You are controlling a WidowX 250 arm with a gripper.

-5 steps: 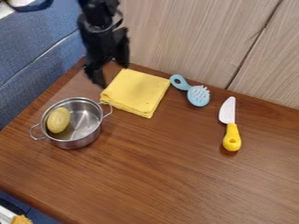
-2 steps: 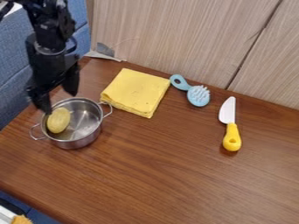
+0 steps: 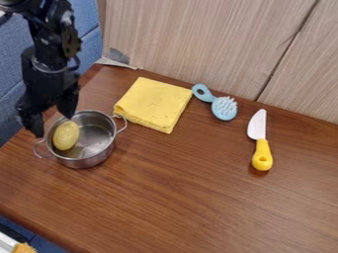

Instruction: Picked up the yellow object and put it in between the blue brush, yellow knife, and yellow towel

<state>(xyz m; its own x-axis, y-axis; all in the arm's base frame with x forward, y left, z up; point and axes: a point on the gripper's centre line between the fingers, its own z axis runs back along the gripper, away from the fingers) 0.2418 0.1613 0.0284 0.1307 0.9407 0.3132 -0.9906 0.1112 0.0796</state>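
My gripper (image 3: 54,124) hangs open at the left, over the back left rim of the metal pot, its two fingers spread apart with nothing between them. Inside the pot, against its left wall, lies the yellow oval object (image 3: 66,136), just below and right of the fingertips. The folded yellow towel (image 3: 153,105) is to the right of the pot, near the back edge. Right of the towel lies the blue brush (image 3: 224,108), bristles up. Further right is the knife, with its yellow handle (image 3: 262,155) toward the front and white blade toward the back.
The metal pot (image 3: 101,159) stands at the left of the wooden table (image 3: 178,197), with a wire handle on each side. A pale wood panel (image 3: 204,44) rises behind the table's back edge. Blue fabric seating (image 3: 13,64) borders the left side.
From behind the towel's left side, the gripper has moved left and toward the front to the pot, lately shifting slightly further left. The objects on the table have stayed put.
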